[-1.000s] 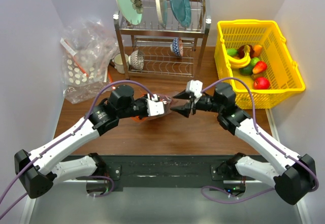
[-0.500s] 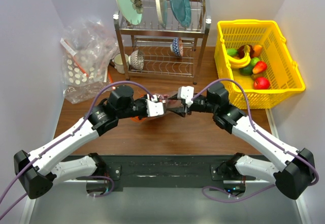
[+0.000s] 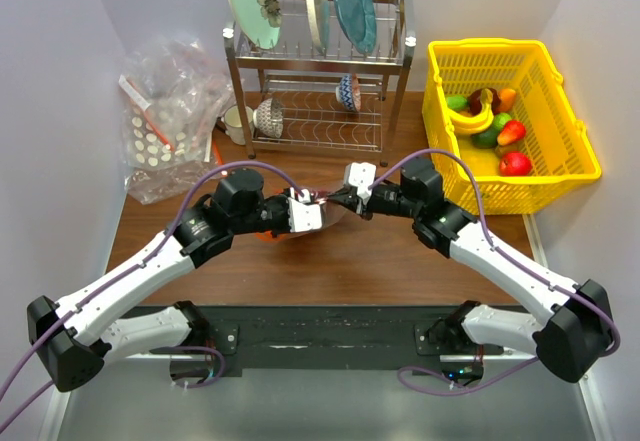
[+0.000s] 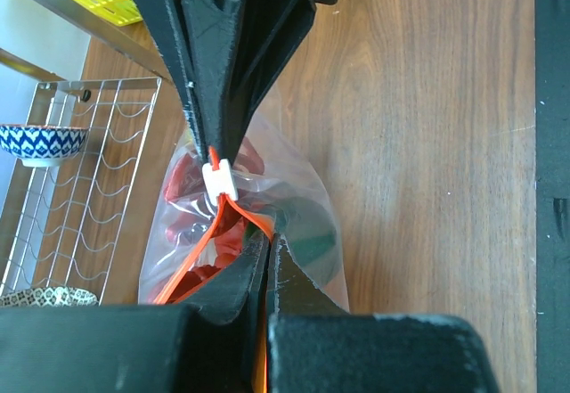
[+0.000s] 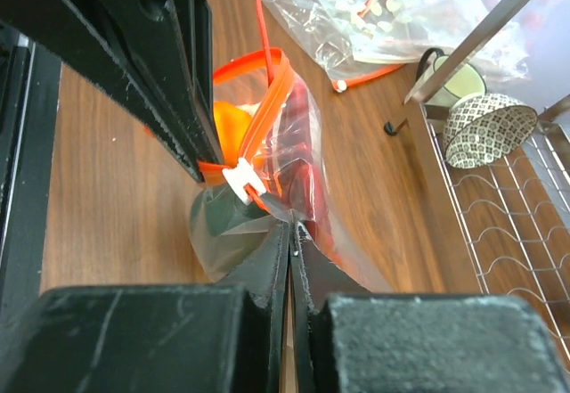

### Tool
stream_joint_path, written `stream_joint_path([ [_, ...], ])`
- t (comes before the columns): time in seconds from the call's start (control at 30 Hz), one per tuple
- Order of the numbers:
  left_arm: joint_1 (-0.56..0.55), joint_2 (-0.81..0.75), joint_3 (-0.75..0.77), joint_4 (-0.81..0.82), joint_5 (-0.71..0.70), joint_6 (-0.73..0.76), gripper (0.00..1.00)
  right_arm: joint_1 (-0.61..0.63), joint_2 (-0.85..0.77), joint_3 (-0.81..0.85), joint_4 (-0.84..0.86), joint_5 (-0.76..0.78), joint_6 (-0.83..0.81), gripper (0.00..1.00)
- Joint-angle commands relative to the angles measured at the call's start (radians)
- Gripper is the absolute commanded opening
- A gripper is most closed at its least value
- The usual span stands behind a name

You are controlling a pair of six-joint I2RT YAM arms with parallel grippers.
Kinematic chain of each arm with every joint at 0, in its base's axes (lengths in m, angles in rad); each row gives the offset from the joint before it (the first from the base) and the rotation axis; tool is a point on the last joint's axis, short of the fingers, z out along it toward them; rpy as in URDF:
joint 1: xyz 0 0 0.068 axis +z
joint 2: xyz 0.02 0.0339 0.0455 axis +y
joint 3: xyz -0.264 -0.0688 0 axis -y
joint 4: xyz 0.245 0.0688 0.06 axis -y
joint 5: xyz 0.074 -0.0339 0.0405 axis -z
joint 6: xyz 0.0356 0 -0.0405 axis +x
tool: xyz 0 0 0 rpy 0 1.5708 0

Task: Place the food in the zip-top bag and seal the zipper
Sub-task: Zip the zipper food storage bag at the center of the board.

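At the upper left of the top view, the heap of dotted bags (image 3: pixel 165 121) lies apart from the work. Below and right of it, the left tool (image 3: pixel 303 213) sits at the centre of the counter (image 3: pixel 330 271), its fingers pressed together on one end of the zipper (image 4: pixel 191 264).

The zip-top bag (image 3: pixel 322 208) stands between the 2 arms. Through its clear film the left wrist view shows the red lobster (image 4: pixel 183 184) and the dark green fruit (image 4: pixel 307 237), and the right wrist view shows the orange (image 5: pixel 230 124). All 3 foods look to be inside.

What has just changed is on the right. The right tool (image 3: pixel 340 201) has moved leftward to the bag over the last second, and its fingers, apart a moment ago, are now clamped on the zipper's orange strip just beside the white slider (image 4: pixel 218 179).

With a tool now clamped on each side of the slider, loading seems finished and the sealing step seems to be starting. The mouth beyond the slider gapes open in the right wrist view, so the seal is not yet made.

The yellow basket (image 3: pixel 520 196) of spare fruit stands at the far right.
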Motion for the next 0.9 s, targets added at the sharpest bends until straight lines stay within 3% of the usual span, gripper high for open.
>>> stream_joint_path([
  [0.0, -0.004, -0.028, 0.060, 0.031, 0.007, 0.023, 0.00, 0.002, -0.021, 0.015, 0.099, 0.012, 0.036, 0.00],
  [0.13, -0.005, -0.029, 0.063, 0.028, 0.004, 0.024, 0.00, 0.002, -0.044, 0.003, 0.096, 0.021, 0.038, 0.00],
  [0.17, -0.005, -0.031, 0.065, 0.027, 0.004, 0.026, 0.00, 0.004, -0.049, 0.004, 0.086, 0.022, 0.029, 0.09],
  [0.2, -0.004, -0.032, 0.068, 0.024, 0.005, 0.026, 0.00, 0.004, -0.052, 0.004, 0.076, 0.019, 0.016, 0.28],
  [0.33, -0.005, -0.037, 0.076, 0.019, 0.015, 0.029, 0.00, 0.002, -0.064, -0.006, 0.072, 0.007, -0.030, 0.45],
  [0.53, -0.005, -0.043, 0.083, 0.007, 0.024, 0.030, 0.00, 0.002, -0.046, 0.003, 0.052, -0.044, -0.076, 0.55],
  [0.87, -0.005, -0.048, 0.083, 0.001, 0.021, 0.035, 0.00, 0.002, 0.014, 0.059, -0.005, -0.163, -0.109, 0.54],
])
